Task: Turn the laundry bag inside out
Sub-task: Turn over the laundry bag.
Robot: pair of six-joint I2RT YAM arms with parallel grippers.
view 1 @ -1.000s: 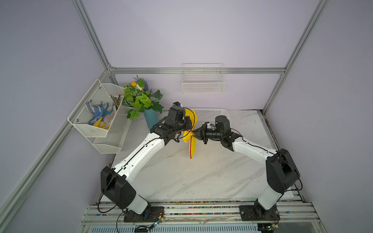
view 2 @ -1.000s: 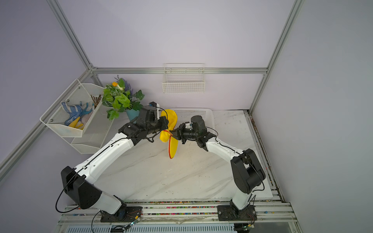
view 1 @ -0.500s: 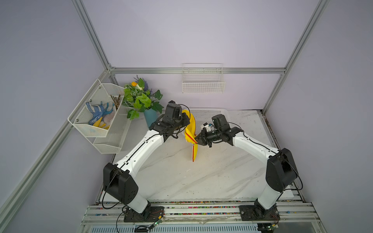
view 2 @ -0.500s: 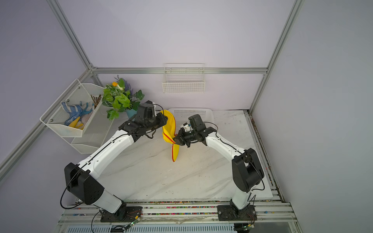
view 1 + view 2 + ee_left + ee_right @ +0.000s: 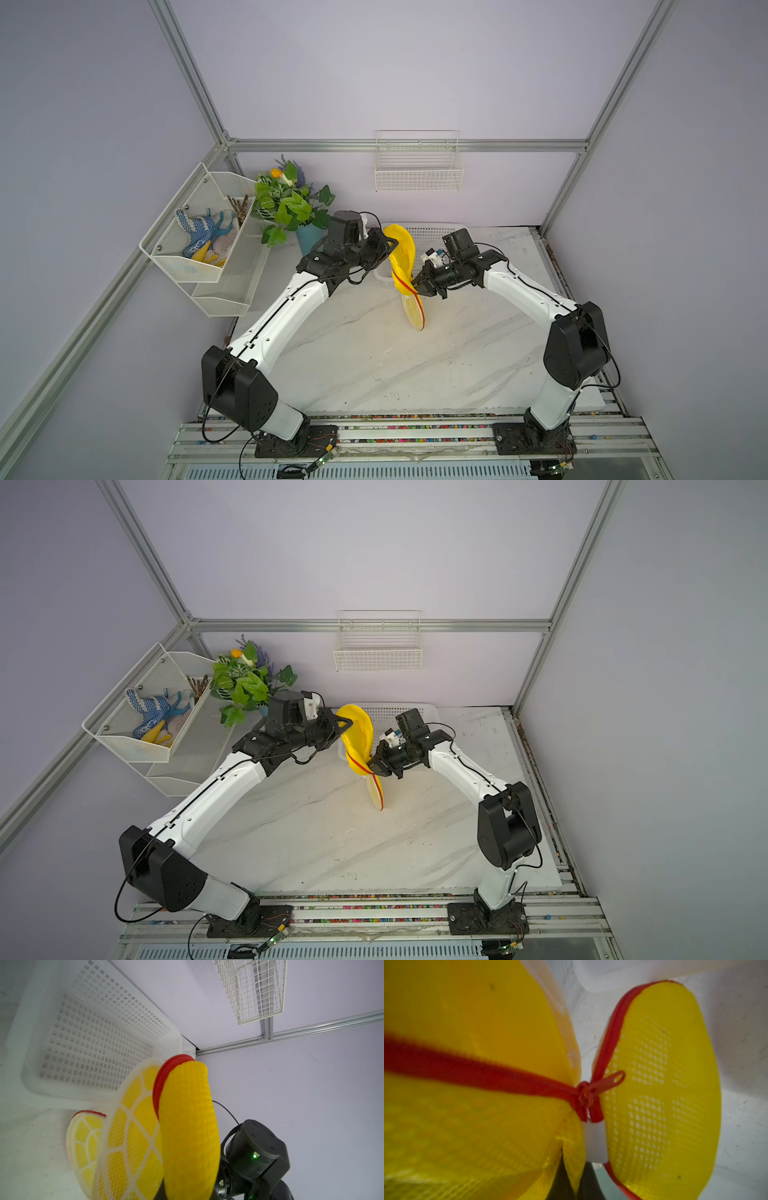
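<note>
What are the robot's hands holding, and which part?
Both hold the laundry bag: the left gripper pinches its upper part, the right gripper pinches its middle, by the red zipper and white tab.

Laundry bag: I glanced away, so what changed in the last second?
The left tool drew back slightly, the right tool tipped downward, and the lower flap of the laundry bag swung to the right. Both tools stayed clamped on it; the perforated basket stayed put.

Both white arms arch inward toward mid-frame. The left gripper [image 5: 388,242] sits higher in frame than the right gripper [image 5: 417,286], and both are clamped closed.
</note>
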